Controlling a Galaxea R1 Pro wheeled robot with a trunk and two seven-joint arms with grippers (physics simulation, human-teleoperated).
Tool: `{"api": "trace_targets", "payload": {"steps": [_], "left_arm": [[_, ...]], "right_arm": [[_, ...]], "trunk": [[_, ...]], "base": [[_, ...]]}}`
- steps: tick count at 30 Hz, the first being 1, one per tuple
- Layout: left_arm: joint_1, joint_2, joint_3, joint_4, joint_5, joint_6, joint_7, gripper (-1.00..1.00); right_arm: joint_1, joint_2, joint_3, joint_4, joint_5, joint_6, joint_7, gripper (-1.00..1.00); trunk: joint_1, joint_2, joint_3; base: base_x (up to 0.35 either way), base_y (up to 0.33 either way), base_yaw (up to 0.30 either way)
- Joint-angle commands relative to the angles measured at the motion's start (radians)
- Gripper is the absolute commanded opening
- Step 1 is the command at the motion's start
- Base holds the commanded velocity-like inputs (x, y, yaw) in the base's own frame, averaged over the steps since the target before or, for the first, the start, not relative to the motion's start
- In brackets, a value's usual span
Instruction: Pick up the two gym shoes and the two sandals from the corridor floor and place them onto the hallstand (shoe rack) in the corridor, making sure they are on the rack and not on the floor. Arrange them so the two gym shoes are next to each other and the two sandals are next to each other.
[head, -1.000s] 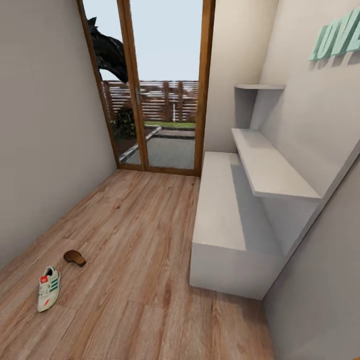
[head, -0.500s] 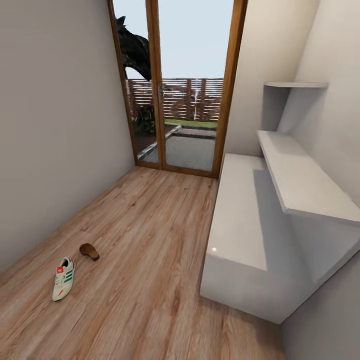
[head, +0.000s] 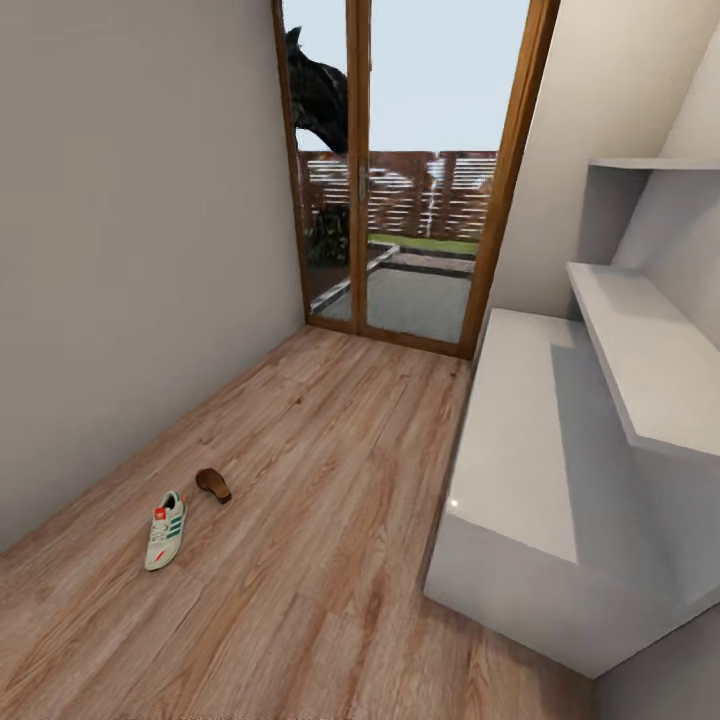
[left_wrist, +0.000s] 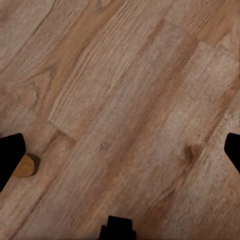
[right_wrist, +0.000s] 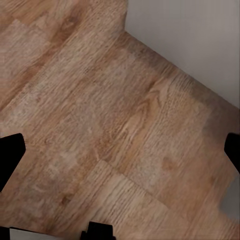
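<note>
One white gym shoe with green stripes lies on the corridor floor at the lower left. A dark brown sandal lies just beyond it, a little apart from it. The pale grey hallstand runs along the right wall, with its low bench top bare and floating shelves above. My left gripper hangs open over bare planks. My right gripper is open too, over planks beside a pale grey surface.
A wood-framed glass door closes the far end of the corridor, with a garden fence outside. A plain grey wall bounds the left side. A small tan-orange object lies beside one left fingertip; what it is cannot be told.
The head camera has turned left, so the door, rack and footwear have all slid right in the picture. The gym shoe and sandal keep the same places on the floor.
</note>
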Motion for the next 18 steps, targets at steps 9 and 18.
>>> {"api": "trace_targets", "payload": {"steps": [9, 18], "left_arm": [[0.000, 0.000, 0.003, 0.001, -0.001, -0.003, -0.001, 1.00], [0.000, 0.000, 0.003, 0.001, -0.001, -0.003, -0.001, 1.00]], "right_arm": [[0.000, -0.001, 0.000, -0.001, 0.004, -0.003, -0.001, 1.00], [0.000, -0.002, 0.000, -0.001, 0.003, -0.002, -0.001, 1.00]], "trunk": [[0.000, 0.000, -0.008], [0.000, 0.000, -0.016]], "base": [[0.000, 0.000, 0.230], [0.005, 0.000, 0.241]]}}
